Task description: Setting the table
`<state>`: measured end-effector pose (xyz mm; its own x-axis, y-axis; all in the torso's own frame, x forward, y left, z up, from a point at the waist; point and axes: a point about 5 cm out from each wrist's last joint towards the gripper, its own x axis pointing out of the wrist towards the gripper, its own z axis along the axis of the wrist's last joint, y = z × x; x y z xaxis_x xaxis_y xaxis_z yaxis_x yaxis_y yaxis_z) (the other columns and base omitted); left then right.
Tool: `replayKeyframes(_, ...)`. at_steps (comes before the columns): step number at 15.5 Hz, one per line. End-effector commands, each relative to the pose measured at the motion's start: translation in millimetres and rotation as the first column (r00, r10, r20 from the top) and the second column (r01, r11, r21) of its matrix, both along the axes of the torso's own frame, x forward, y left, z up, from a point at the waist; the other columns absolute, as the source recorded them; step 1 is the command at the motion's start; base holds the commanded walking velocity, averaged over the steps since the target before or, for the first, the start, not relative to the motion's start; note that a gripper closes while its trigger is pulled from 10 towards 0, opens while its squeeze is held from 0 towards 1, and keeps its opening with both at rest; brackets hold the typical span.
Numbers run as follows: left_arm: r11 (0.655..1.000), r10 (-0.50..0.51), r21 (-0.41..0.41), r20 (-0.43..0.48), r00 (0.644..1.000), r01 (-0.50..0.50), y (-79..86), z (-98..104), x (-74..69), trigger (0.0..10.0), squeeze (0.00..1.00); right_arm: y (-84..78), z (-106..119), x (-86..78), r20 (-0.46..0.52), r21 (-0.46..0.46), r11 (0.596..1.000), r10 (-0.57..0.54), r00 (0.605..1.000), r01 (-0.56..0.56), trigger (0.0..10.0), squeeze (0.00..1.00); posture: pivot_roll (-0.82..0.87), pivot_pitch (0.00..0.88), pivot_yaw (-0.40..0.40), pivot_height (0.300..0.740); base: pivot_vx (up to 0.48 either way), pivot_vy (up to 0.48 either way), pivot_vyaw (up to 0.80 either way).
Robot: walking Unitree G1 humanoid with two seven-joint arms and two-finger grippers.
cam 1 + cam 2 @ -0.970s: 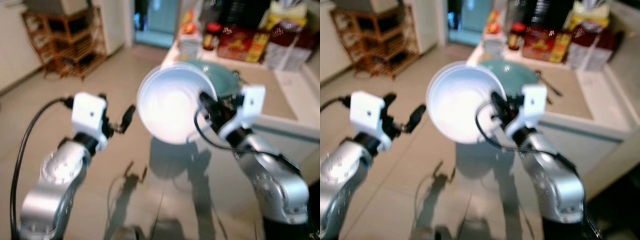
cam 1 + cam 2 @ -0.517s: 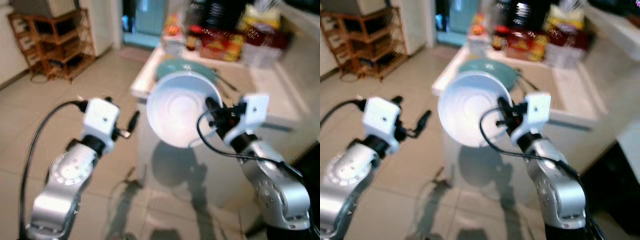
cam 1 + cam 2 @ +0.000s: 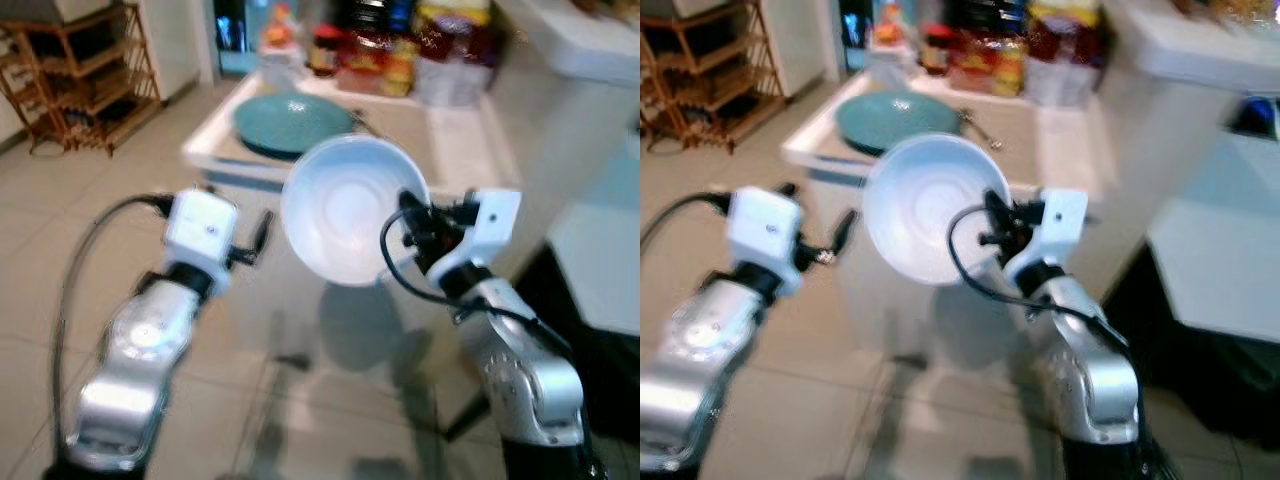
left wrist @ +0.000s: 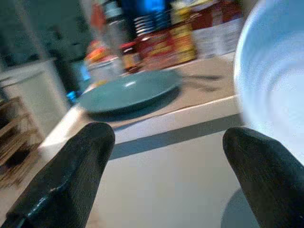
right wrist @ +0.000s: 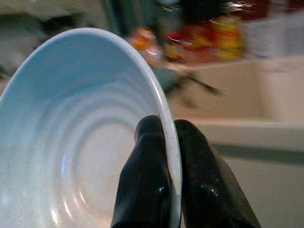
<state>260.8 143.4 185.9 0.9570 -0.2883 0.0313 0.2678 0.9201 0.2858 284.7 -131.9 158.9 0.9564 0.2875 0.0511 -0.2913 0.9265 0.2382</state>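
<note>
right gripper [image 3: 408,212] in front of the robot, right of centre, fingers pinching the rim of the bowl [image 3: 345,220], one inside, one outside. bowl held on edge in the air, between robot and table [image 3: 455,140]. left gripper [image 3: 262,232] just left of the bowl, apart from it, fingers spread with nothing between. plate [image 3: 292,122] on the table's left part, behind the bowl. a utensil lies just right of the plate. jars and packets [image 3: 385,55] along the table's far edge. wooden rack [image 3: 70,85] far left on the floor. counter [image 3: 600,260] to the right.
</note>
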Motion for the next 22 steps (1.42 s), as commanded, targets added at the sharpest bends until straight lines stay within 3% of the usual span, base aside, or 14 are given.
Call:
replayKeyframes(1,1.0,0.008,0.017,0.01,1.0,-0.008,3.7,1.7,2.2,10.0,0.0,-6.7,0.1,6.7,0.029,-0.027,0.999,-0.019,0.999,0.02,10.0,0.0,0.02,0.005,-0.006,0.74,0.0,-0.48,0.0)
replayKeyframes(3,1.0,0.012,0.015,0.019,1.0,-0.013,2.4,4.2,2.0,10.0,0.0,-26.2,-8.8,15.8,-0.048,0.027,0.996,-0.078,0.996,0.08,10.0,0.0,0.04,0.008,-0.016,0.74,0.0,-0.48,0.0)
replayKeyframes(4,0.999,0.03,0.009,0.017,0.999,-0.03,4.7,4.1,2.2,10.0,0.0,-28.0,-9.9,18.5,-0.047,0.032,0.996,-0.087,0.995,0.089,10.0,0.0,0.04,0.008,-0.016,0.74,0.0,-0.48,0.0)
replayKeyframes(6,1.0,0.027,-0.001,-0.013,1.0,-0.027,5.9,-0.8,5.6,10.0,0.0,-19.2,-20.5,36.6,-0.034,-0.039,0.998,-0.047,0.998,0.046,10.0,0.0,0.0,0.016,0.061,0.74,0.0,-0.48,0.0)
replayKeyframes(7,1.0,-0.001,0.009,-0.006,1.0,0.001,0.7,0.9,8.2,10.0,0.0,-23.8,-37.7,46.7,-0.121,0.018,0.997,-0.069,0.99,0.071,10.0,0.0,0.01,0.016,0.068,0.74,0.0,-0.48,0.0)
replayKeyframes(9,1.0,-0.01,0.004,0.008,1.0,0.01,-1.2,4.7,12.0,10.0,0.0,-28.9,-64.4,54.5,-0.229,0.03,0.995,-0.088,0.97,0.097,10.0,0.0,0.0,0.015,0.058,0.74,0.0,-0.48,0.0)
replayKeyframes(12,1.0,0.003,0.003,0.009,1.0,-0.003,1.0,5.0,12.9,10.0,0.0,-20.5,-89.1,56.0,-0.328,0.022,0.995,-0.088,0.941,0.101,10.0,0.0,-0.01,0.01,0.061,0.74,0.0,-0.48,0.0)
replayKeyframes(15,1.0,0.003,0.006,0.013,1.0,-0.003,0.4,5.4,14.4,10.0,0.0,-5.7,-101.3,53.9,-0.346,0.018,0.997,-0.068,0.936,0.079,10.0,0.0,-0.01,0.012,0.055,0.74,0.0,-0.48,0.0)
replayKeyframes(17,1.0,0.002,0.003,0.025,1.0,-0.003,-0.1,8.4,13.3,10.0,0.0,2.2,-91.8,56.5,-0.277,0.056,0.998,-0.019,0.961,0.036,10.0,0.0,0.01,0.018,0.033,0.74,0.0,-0.48,0.0)
replayKeyframes(18,1.0,0.017,0.002,0.037,0.999,-0.017,3.5,10.5,12.2,10.0,0.0,3.4,-69.5,62.1,-0.184,0.185,0.983,0.032,0.982,0.003,10.0,0.0,0.02,0.024,0.022,0.74,0.0,-0.48,0.0)
replayKeyframes(19,1.0,0.023,-0.008,0.045,0.999,-0.022,7.4,12.2,10.4,10.0,0.0,15.4,-39.3,60.1,-0.048,0.29,0.934,0.232,0.971,-0.209,10.0,0.0,0.01,0.024,0.025,0.74,0.0,-0.48,0.0)
replayKeyframes(20,1.0,0.019,-0.012,0.048,0.999,-0.018,7.5,12.1,9.1,10.0,0.0,22.9,-25.2,54.1,0.013,0.263,0.899,0.359,0.933,-0.35,10.0,0.0,0.01,0.027,0.016,0.74,0.0,-0.48,0.0)
replayKeyframes(21,1.0,0.016,-0.02,0.063,0.998,-0.015,7.3,14.0,7.8,10.0,0.0,23.9,-5.6,47.5,0.093,0.244,0.862,0.436,0.895,-0.445,10.0,0.0,0.01,0.03,0.004,0.74,0.0,-0.48,0.0)
replayKeyframes(22,0.999,0.025,-0.038,0.081,0.996,-0.022,7.9,18.1,7.1,10.0,0.0,17.8,15.2,45.6,0.16,0.272,0.843,0.435,0.886,-0.463,10.0,0.0,0.02,0.031,-0.006,0.74,0.0,-0.48,0.0)
